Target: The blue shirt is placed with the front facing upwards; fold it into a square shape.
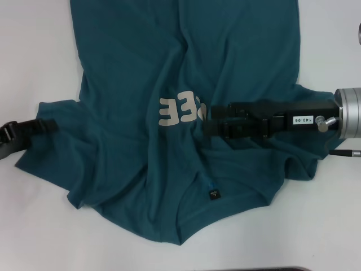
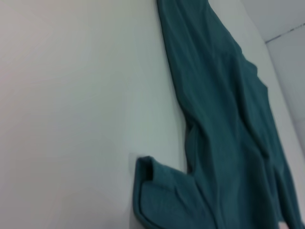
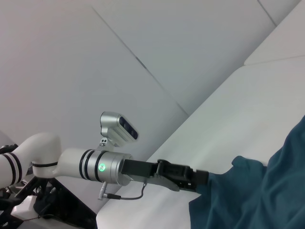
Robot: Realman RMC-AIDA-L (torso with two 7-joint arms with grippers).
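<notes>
The right gripper (image 1: pixel 210 119) lies low over the chest of the blue shirt (image 1: pixel 141 68), its dark jaws reaching in from the robot's right and ending right beside the off-white letters (image 1: pixel 179 110); the black fingers blend into the shadowed folds there, so I cannot tell for sure how far apart they are or whether they have hold of anything. The left gripper (image 1: pixel 46 126) sits at the far left edge of the garment, its jaws meeting the left sleeve (image 3: pixel 236 164); in the right wrist view the fingers run into the sleeve's corner and seem to be pinching it, but the closure itself is hidden. The shirt lies front up on the white tabletop (image 1: pixel 34 45), collar and small black neck tag (image 1: pixel 214 194) toward the robot, body stretching away from it, the cloth heavily rumpled with long creases down the middle. It is nowhere near a square yet. The risk from here is the bunching: if the right jaws drag inward while holding only the top layer, the back layer will lag and the fold will come out skewed. A shallow pinch on the left sleeve could slip free mid-pull, and uneven pulling by the two arms would twist the garment rather than flatten it.
</notes>
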